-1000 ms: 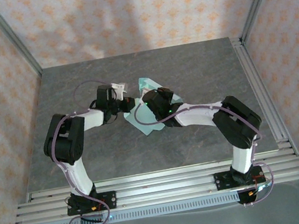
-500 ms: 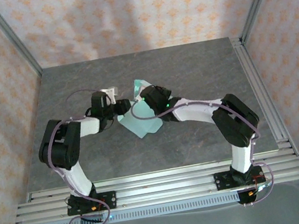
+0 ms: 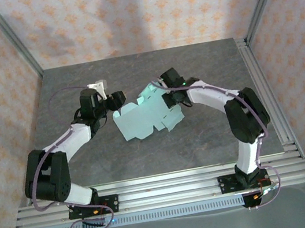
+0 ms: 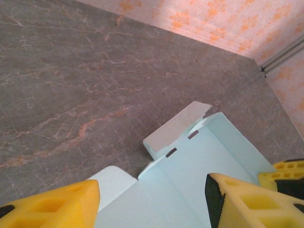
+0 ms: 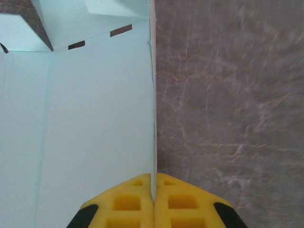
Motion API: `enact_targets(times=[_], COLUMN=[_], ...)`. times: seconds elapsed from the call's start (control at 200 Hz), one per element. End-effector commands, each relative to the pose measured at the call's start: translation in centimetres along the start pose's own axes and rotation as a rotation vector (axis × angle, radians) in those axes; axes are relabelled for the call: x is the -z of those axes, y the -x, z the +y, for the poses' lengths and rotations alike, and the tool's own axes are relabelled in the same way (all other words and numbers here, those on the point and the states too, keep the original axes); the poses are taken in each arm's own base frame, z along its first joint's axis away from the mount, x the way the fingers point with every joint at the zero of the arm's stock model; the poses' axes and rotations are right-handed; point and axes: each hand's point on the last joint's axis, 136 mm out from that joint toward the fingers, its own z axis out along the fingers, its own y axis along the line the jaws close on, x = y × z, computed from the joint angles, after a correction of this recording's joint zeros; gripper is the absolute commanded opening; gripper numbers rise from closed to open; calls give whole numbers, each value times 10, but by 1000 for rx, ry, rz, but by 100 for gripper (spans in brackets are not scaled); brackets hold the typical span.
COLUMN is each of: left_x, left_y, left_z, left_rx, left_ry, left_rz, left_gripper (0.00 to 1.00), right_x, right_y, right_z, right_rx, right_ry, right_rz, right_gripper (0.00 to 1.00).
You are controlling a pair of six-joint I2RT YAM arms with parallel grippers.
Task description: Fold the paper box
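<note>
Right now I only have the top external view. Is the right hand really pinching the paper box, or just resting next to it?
Observer: Pinching. In the right wrist view the right hand is shut on the edge of the paper box, and the card runs in between its tips.
Operator: And the left hand?
Observer: Open. In the left wrist view the left hand has its jaws wide apart with the card in the gap between them. It grips nothing, though I can't tell if it touches.
Operator: Is the sheet lying fully flat?
Observer: No. The left wrist view shows a flap at the far end raised off the table, with a shadow under it.
</note>
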Motion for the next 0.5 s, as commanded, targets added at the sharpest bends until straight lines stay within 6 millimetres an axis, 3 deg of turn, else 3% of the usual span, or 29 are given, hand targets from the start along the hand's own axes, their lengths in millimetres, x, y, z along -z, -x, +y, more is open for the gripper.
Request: enact_targets(times=[0.0,0.165,0.33,0.495], left_x=[5,-1,-8,-17], left_y=[1,-6,-12,-15], left_z=[-4,-4,-6,-5], left_rx=[-35,-49,-50,-48], left_ry=[32,39,31,29], left_rz=[25,68,96,121], left_gripper=[63,68,69,70], right_x=[-8,-20,-19,-21], right_y=[-16,-20,-11,-11], right_z=[20,12,-3,-14], right_rx=[-172,-230,-273,-317], right_ry=[201,263,260,256], right_rz=[108,128,55,19], right_gripper=[0,1,27,42])
